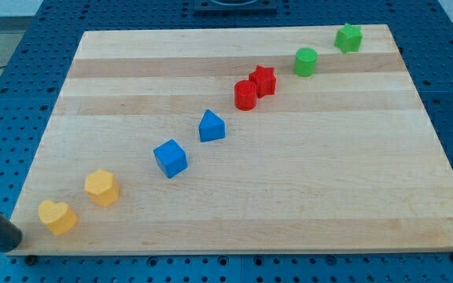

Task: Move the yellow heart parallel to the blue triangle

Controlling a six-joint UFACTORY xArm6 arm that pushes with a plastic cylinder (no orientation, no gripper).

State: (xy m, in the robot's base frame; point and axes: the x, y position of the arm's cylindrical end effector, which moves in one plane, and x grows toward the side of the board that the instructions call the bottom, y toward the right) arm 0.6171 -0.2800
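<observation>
Yellow heart (57,217) lay near the bench's (305,196) bottom-left corner, well apart from the blue triangle (211,126). My tip (8,245) (no pincer fitted, so no state to tell) sat just left of the heart. An off-centre shove could have knocked the yellow hexagon (101,188).

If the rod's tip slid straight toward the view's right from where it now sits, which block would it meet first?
Most likely the yellow heart: my tip sits just to its lower left, off the board's corner. It may pass just below; depth is unclear.
</observation>
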